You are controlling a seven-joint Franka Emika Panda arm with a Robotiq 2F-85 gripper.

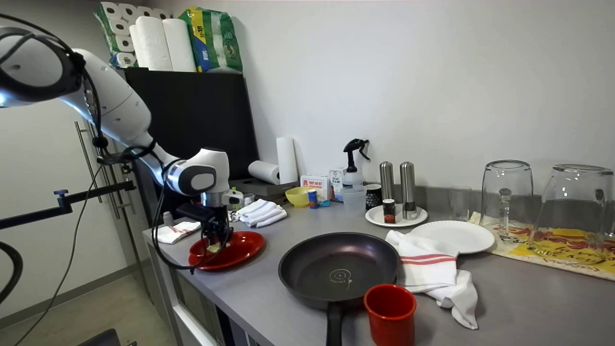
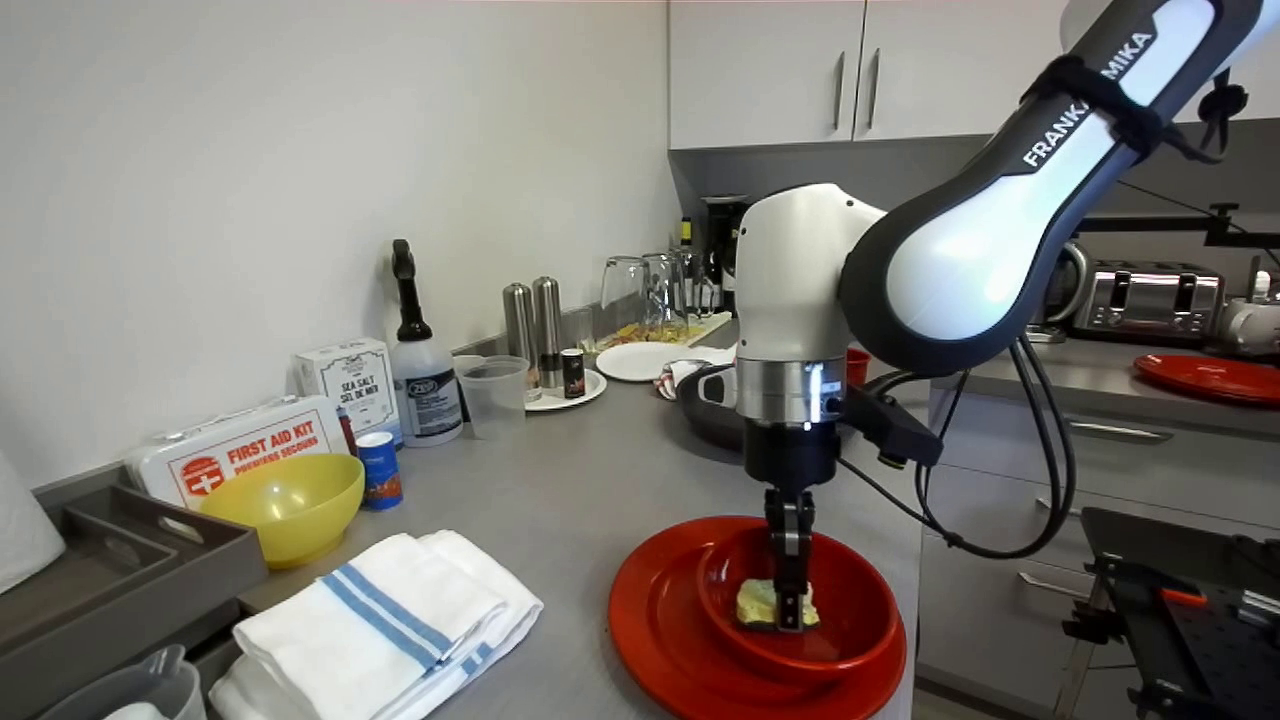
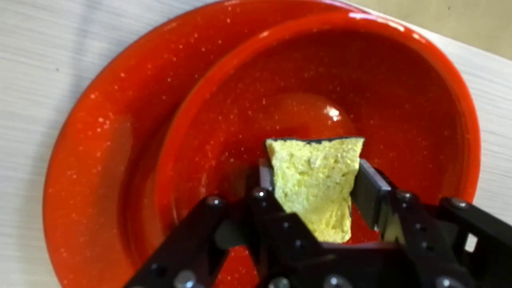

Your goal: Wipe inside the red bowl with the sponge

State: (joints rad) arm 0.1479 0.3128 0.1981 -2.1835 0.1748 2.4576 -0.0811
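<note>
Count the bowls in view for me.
2: the glossy red round bowl, on the wide red plate, and the shiny yellow round bowl, by the white first-aid kit. More may be hidden behind the robot arm.

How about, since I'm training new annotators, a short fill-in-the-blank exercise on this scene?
1. Inside the red bowl, the tool grips the yellow ____.
2. Under that bowl lies a plate coloured ____.
3. In an exterior view, the white box behind the yellow bowl reads FIRST ____ KIT.
4. The folded towel nearest the yellow bowl has ____ stripes.

Missing words: sponge; red; AID; blue.
</note>
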